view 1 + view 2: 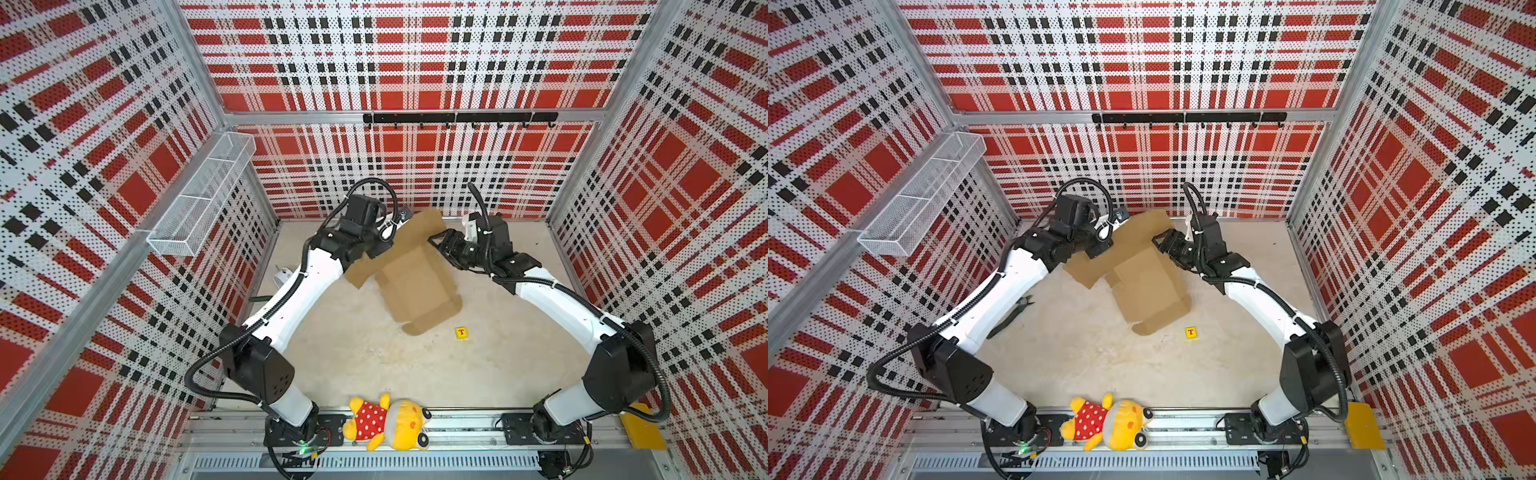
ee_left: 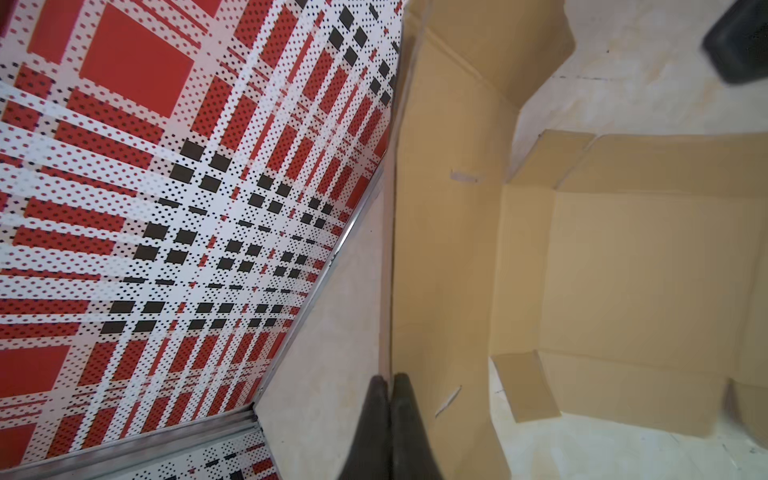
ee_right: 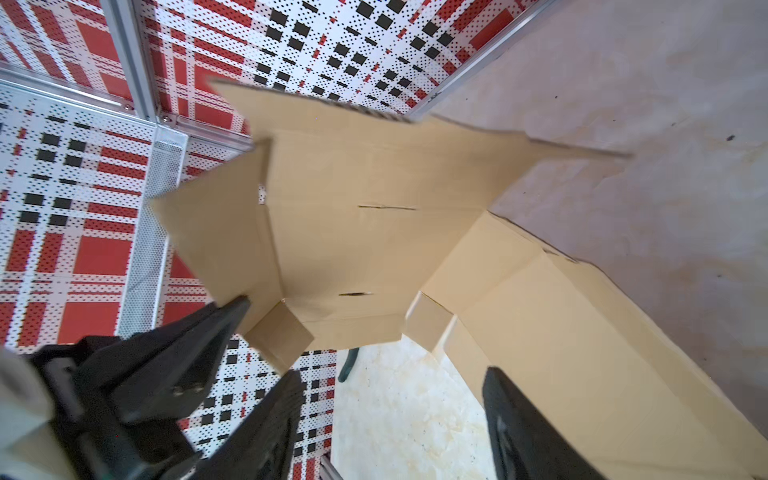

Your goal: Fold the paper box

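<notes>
On the left wall we see a wire basket [image 1: 199,195] hanging well clear of the work. Moving inward, the left gripper [image 2: 389,384] is clenched on the paper box [image 1: 415,282]: in the left wrist view its two dark fingers [image 2: 409,419] press together with the edge of a raised cardboard panel pinched between them. The box sits at the far middle of the table [image 1: 353,353], between the two arms. Its base lies flat on the surface, flaps spread, and the pinched panel tilts up toward the back wall, as both top views show [image 1: 1150,286]. To its right, the right gripper [image 3: 390,382] is just beside the box's far right edge with its jaws apart. We see bare table between the fingers [image 3: 511,419], and they grasp nothing. Near the box's front corner a small yellow tile [image 1: 461,333] marked with a red T lies apart from the cardboard. A plush toy [image 1: 386,422] lies on the front rail, and a yellow plate [image 1: 642,428] sits at the far right.
</notes>
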